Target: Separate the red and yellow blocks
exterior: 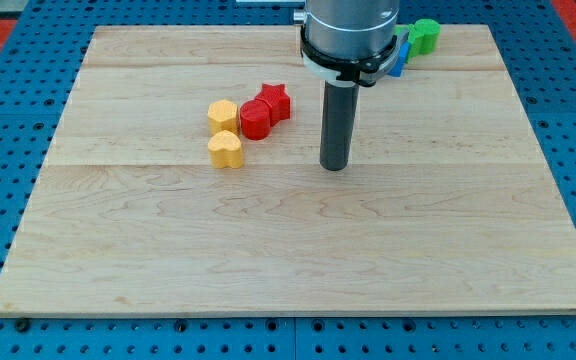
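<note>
Four blocks sit clustered left of the board's middle. A red star block (274, 100) is at the cluster's upper right, touching a red round block (255, 120) below-left of it. A yellow hexagon block (222, 115) touches the red round block's left side. A yellow heart-shaped block (226, 150) lies just below the hexagon. My tip (334, 165) rests on the board to the right of the cluster, about a block's width or more from the red round block, touching none of them.
A green block (424, 35) and a blue block (396, 62), partly hidden behind the arm, sit at the wooden board's (288, 250) top edge, right of centre. The board lies on a blue perforated surface.
</note>
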`<action>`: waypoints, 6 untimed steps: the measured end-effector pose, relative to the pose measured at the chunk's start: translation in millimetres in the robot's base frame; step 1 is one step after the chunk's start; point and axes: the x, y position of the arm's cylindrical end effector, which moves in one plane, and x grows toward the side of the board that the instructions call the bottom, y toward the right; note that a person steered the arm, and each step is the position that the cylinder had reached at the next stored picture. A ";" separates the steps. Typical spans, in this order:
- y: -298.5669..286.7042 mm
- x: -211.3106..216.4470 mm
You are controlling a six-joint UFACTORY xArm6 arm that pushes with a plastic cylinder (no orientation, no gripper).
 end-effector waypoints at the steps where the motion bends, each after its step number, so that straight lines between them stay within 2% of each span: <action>1: 0.0 -1.8; 3: -1.6 -4.2; 5: -98.5 -31.2; 6: -93.5 4.2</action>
